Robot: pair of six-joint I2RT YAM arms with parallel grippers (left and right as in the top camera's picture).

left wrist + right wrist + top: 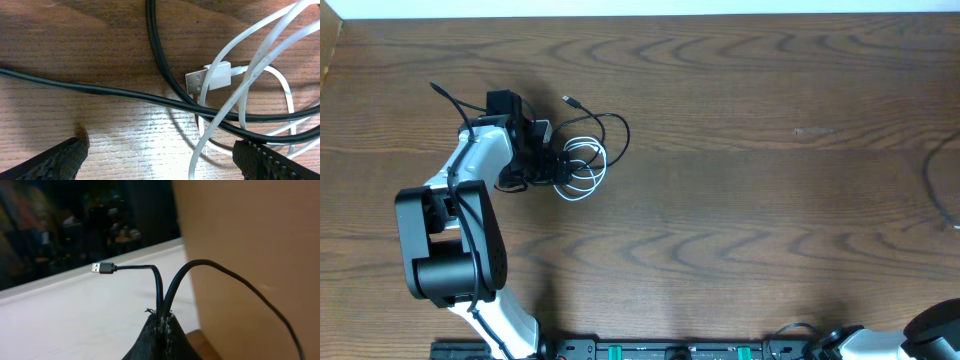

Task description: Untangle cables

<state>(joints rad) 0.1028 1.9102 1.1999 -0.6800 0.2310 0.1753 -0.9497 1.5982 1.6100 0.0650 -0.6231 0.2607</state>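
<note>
Left fingers stood wide over the tangle of white cable and black cable toward the counter's far left corner, both seemingly limp and light, probably best pinched by the white plug, while right fingers clamped a separate black lead.

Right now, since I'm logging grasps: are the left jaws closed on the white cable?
No, the left wrist view shows the jaws wide apart, the white cable lying loose on the table ahead of them.
</note>
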